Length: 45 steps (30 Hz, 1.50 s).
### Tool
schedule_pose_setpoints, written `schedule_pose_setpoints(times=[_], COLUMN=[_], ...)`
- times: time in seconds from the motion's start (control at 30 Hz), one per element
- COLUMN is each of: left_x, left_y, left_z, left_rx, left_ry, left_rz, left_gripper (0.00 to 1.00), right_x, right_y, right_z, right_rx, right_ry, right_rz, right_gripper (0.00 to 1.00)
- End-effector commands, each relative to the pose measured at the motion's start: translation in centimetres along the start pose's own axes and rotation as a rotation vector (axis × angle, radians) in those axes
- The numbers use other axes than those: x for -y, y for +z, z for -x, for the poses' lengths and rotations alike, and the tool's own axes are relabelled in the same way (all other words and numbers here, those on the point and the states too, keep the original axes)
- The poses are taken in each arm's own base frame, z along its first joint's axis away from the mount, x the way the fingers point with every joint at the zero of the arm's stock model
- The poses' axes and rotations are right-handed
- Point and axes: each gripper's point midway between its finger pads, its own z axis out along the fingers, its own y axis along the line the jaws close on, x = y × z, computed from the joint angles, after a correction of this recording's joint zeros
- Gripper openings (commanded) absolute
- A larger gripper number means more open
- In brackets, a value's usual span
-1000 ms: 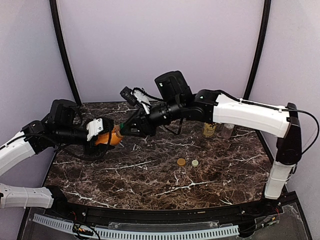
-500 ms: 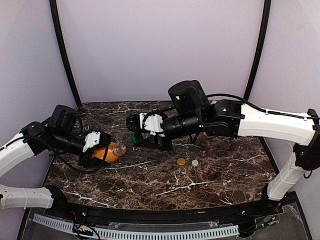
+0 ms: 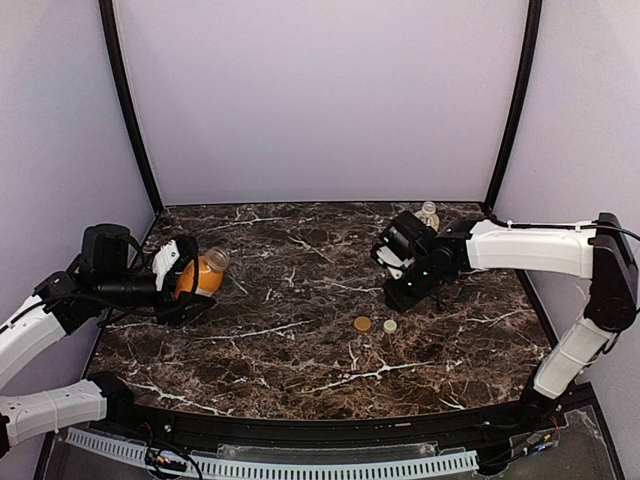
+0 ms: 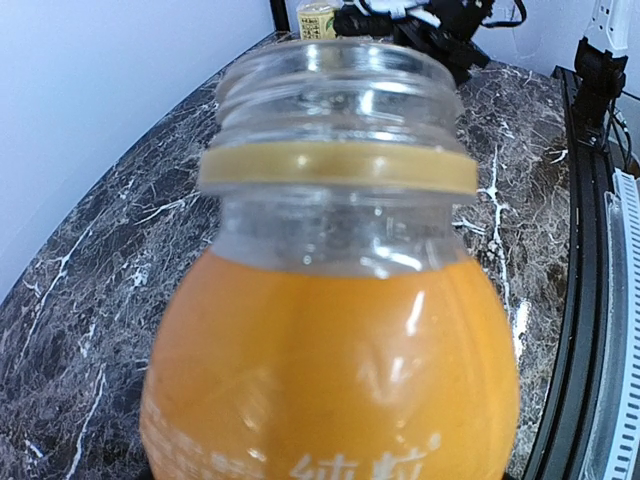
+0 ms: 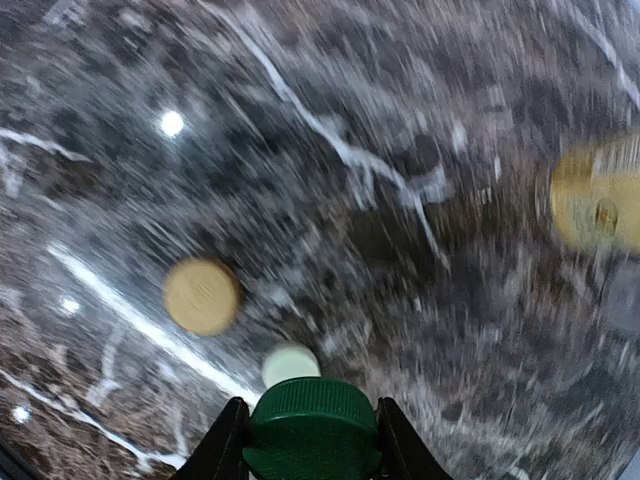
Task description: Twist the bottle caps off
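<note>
Marble tabletop [image 3: 300, 355] fills the lower half of the overhead view, and we work at both of its sides. At middle left our left gripper [image 3: 182, 283] is clamped around the orange bottle [image 3: 203, 275], which is tilted with its neck toward the upper right. The left wrist view shows the threaded mouth bare, with only a yellowish ring below it.

At centre right our right gripper [image 3: 398, 295] points down at the table. Its wrist view shows the dark green cap [image 5: 312, 428] pinched between the fingers, above the surface. Behind that arm, toward the upper right, stands a clear bottle [image 3: 428, 214], too small for us to read its mouth. Just below the right gripper lie the tan-brown cap [image 3: 362, 324] and the cream-white cap [image 3: 390, 326], side by side but apart.

We judge all three caps to be off. What seems left is setting down the green cap and the orange bottle.
</note>
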Motion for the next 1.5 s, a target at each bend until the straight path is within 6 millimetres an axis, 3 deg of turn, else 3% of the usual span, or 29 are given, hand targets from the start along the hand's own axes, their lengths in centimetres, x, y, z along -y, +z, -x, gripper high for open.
schedule_pose_setpoints(times=[0.0, 0.07, 0.27, 0.47, 0.7, 0.77, 1.0, 1.1, 1.2, 1.3, 1.37, 1.47], left_x=[0.3, 0.4, 0.3, 0.1, -0.1, 0.0, -0.1, 0.0, 0.1, 0.3, 0.5, 0.9], left_y=[0.1, 0.1, -0.2, -0.3, -0.4, -0.4, -0.4, -0.4, -0.5, -0.6, -0.7, -1.0], left_z=[-0.1, -0.1, 0.0, 0.2, 0.7, 0.8, 1.2, 1.4, 1.6, 2.0, 2.7, 3.8], left_rx=[0.048, 0.053, 0.058, 0.061, 0.066, 0.068, 0.073, 0.076, 0.082, 0.093, 0.111, 0.148], left_ry=[-0.073, -0.073, -0.071, -0.069, -0.058, -0.058, -0.052, -0.050, -0.049, -0.047, -0.045, -0.045], left_rz=[-0.011, -0.013, -0.006, -0.002, 0.000, -0.005, -0.010, -0.014, -0.021, -0.040, -0.056, -0.088], left_gripper=[0.27, 0.27, 0.27, 0.27, 0.27, 0.27, 0.27, 0.27, 0.27, 0.28, 0.28, 0.29], right_x=[3.5, 4.2, 5.3, 5.2, 5.1, 5.0, 4.7, 4.9, 5.2, 3.4, 0.4, -7.3], right_y=[0.2, 0.8, 3.1, 4.9, 6.0, 6.2, 5.9, 5.0, 3.1, -0.3, -3.7, -10.3], right_z=[-7.9, -9.2, -10.7, -10.6, -11.3, -11.6, -11.2, -10.1, -7.7, -2.8, 2.0, 8.8], right_rx=[-0.184, -0.204, -0.224, -0.229, -0.256, -0.266, -0.266, -0.245, -0.202, -0.078, 0.093, 0.430], right_ry=[0.266, 0.297, 0.331, 0.331, 0.323, 0.325, 0.322, 0.315, 0.294, 0.182, 0.043, -0.200], right_rz=[-0.122, -0.137, -0.134, -0.104, -0.090, -0.085, -0.063, -0.067, -0.071, -0.018, 0.027, 0.197], right_gripper=[0.00, 0.00, 0.00, 0.00, 0.15, 0.23, 0.67, 0.73, 0.75, 0.71, 0.70, 0.75])
